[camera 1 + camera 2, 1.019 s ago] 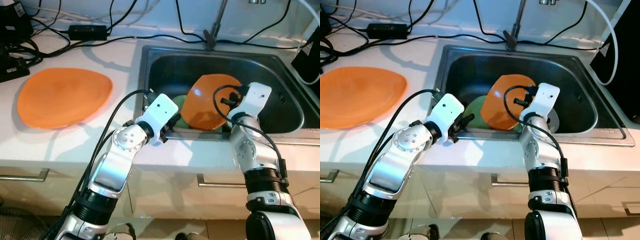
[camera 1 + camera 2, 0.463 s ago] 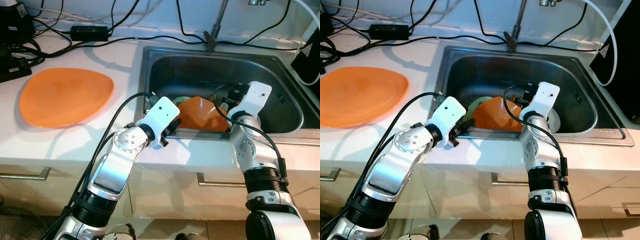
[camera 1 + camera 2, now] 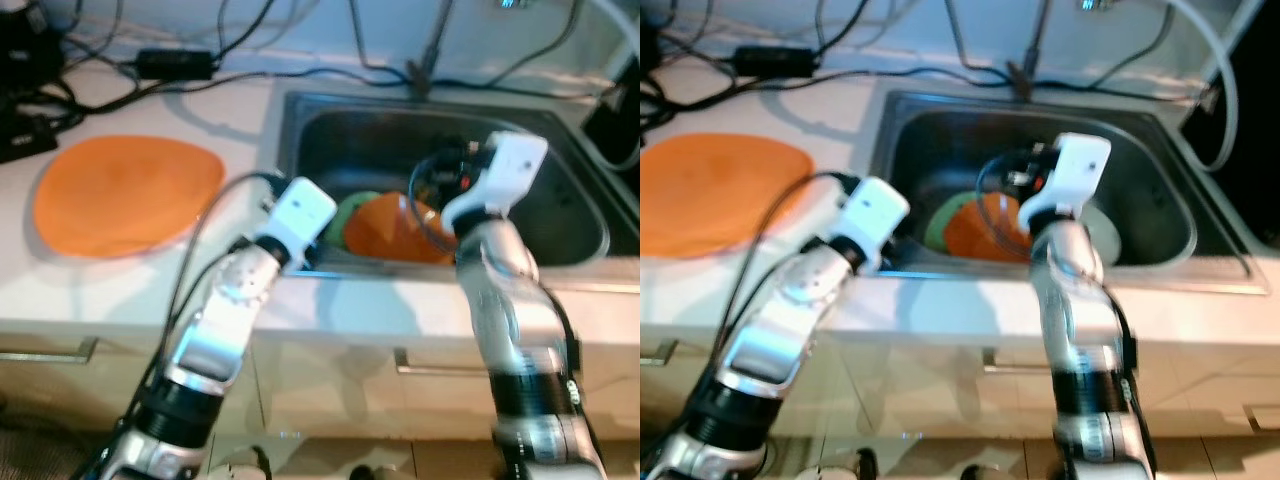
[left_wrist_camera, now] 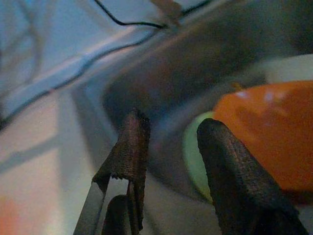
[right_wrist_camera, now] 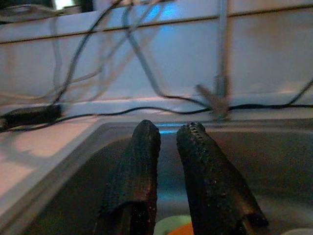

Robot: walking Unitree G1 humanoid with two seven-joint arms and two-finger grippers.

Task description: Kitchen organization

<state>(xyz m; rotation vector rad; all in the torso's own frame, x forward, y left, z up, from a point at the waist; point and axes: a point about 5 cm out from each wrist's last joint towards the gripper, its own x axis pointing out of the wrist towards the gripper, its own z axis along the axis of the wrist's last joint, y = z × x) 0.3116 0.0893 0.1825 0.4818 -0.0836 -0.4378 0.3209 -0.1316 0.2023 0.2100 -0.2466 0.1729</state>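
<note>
Sink [image 3: 575, 190] holding orange plate [image 3: 395, 228] tilted over green plate [image 3: 352, 208] near front wall. Left gripper [image 4: 171, 142] parted, empty, at front-left rim; right gripper [image 5: 168, 142] narrowly parted, empty, above basin.

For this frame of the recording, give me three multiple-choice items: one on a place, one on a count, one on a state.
1. Where does the green plate lie?
A. on the counter
B. in the sink
C. on the floor

2. How many orange plates are in view?
A. one
B. two
C. four

3. How does the left tool stand?
A. open, holding nothing
B. shut on a cable
C. shut on a plate

Key:
1 B, it lies under an orange plate in sink inside the basin.
2 B, that one plus the orange plate on counter.
3 A, a gap shows between its fingers.
</note>
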